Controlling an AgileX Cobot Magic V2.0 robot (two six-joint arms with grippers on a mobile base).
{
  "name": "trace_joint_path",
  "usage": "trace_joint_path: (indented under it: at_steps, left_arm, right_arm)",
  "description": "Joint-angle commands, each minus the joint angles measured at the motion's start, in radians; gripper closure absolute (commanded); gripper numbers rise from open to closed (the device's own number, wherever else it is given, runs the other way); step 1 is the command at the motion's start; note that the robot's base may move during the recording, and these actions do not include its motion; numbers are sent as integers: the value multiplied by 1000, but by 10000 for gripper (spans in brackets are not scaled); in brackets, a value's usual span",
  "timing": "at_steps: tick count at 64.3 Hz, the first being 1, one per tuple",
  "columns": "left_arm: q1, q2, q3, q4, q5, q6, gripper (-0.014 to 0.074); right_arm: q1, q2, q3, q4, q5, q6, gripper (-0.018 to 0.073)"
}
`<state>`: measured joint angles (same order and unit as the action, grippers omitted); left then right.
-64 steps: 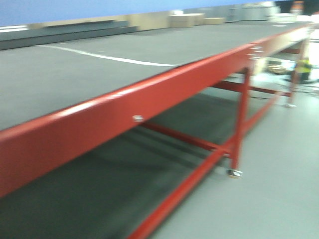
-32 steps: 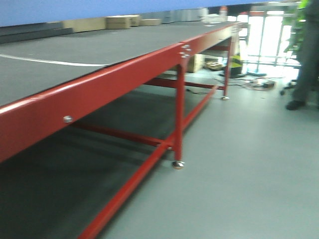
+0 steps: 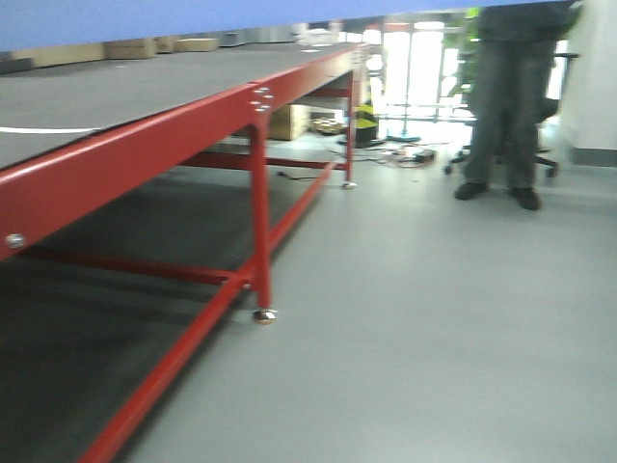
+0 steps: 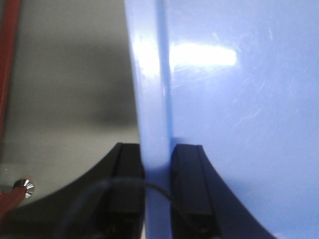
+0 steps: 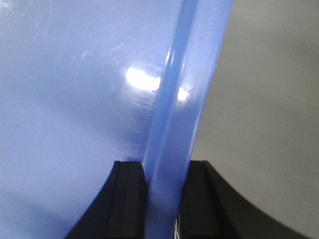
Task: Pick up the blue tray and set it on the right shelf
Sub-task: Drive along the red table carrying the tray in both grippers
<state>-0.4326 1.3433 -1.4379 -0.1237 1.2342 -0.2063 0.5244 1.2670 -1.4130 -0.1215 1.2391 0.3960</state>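
The light-blue glossy blue tray (image 4: 239, 99) fills most of both wrist views. My left gripper (image 4: 157, 164) is shut on the tray's left rim, one black finger (image 4: 127, 174) outside it and one inside. My right gripper (image 5: 167, 174) is shut on the tray's right rim (image 5: 184, 99) in the same way. In the front view the tray shows only as a blue band (image 3: 145, 19) along the top edge. It is held off the ground, with grey floor below it in both wrist views. The right shelf is out of view.
A long red-framed table (image 3: 145, 145) with a dark top runs along the left, one leg (image 3: 260, 222) close by. A person (image 3: 506, 96) stands at the far right beside an office chair. Boxes and cables lie under the table's far end. Grey floor (image 3: 434, 338) stretches ahead on the right.
The front view has swung to the right: the red table has slid left in the picture, more floor shows, and the standing person has come fully into view.
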Motion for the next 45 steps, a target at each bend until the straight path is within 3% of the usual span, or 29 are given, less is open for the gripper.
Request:
trace_joint_path:
  at_steps: [1,45]
  left_arm:
    - [-9,-31,-21,26,105,32,645]
    - [-9,-31,-21,26,105,32,645]
  right_arm:
    - [-3,-33,-25,-60,-34,-32,502]
    - [-3,-33,-25,-60,-33,-32,502]
